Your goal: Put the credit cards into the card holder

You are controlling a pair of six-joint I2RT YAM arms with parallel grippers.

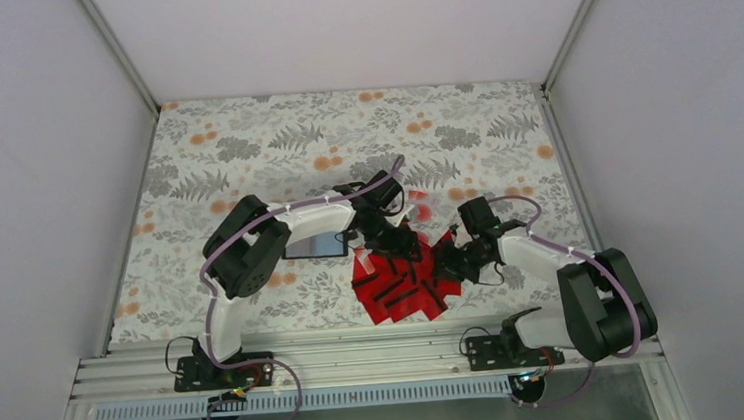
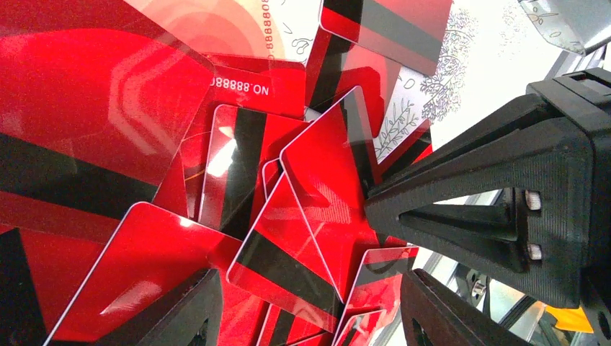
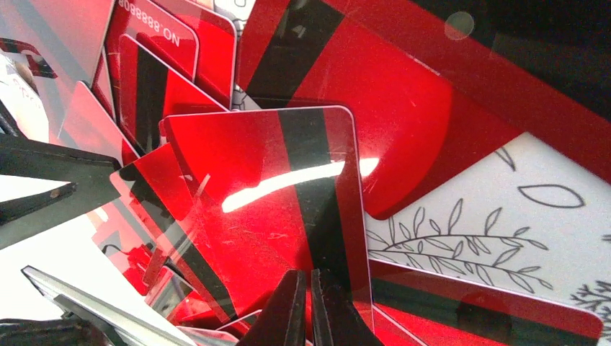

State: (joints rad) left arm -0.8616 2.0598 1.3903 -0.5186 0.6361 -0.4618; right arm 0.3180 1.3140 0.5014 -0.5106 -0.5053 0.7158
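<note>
Along the near edge, a ribbed aluminium rail [image 1: 359, 356] carries both arm bases. Just beyond it, the credit cards [image 1: 404, 286] lie in a loose, overlapping heap on the bench [image 1: 185, 305]. They are thin, glossy red rectangles with rounded corners, each crossed by a matte black stripe. A few show printed white digits, and some faces catch bright glare.

From the right, the right hand [image 3: 310, 282] reaches into the heap. Its black, ridged plastic fingers are pressed together, with the tips against the near edge of one tilted card [image 3: 274, 194]. Whether anything is pinched between them I cannot tell. Over the heap's far-left part hovers the left hand [image 2: 310, 288], its wedge-shaped fingers apart, with only loose cards under the gap.

Just beside the heap on its left, the card holder [image 1: 313, 246] lies flat, partly hidden under the left forearm [image 1: 308, 215]. It is black with a shiny grey-blue panel. Farther back, a matte cloth [image 1: 272, 143] printed with grey ferns and orange flowers runs to the pale walls [image 1: 36, 196].
</note>
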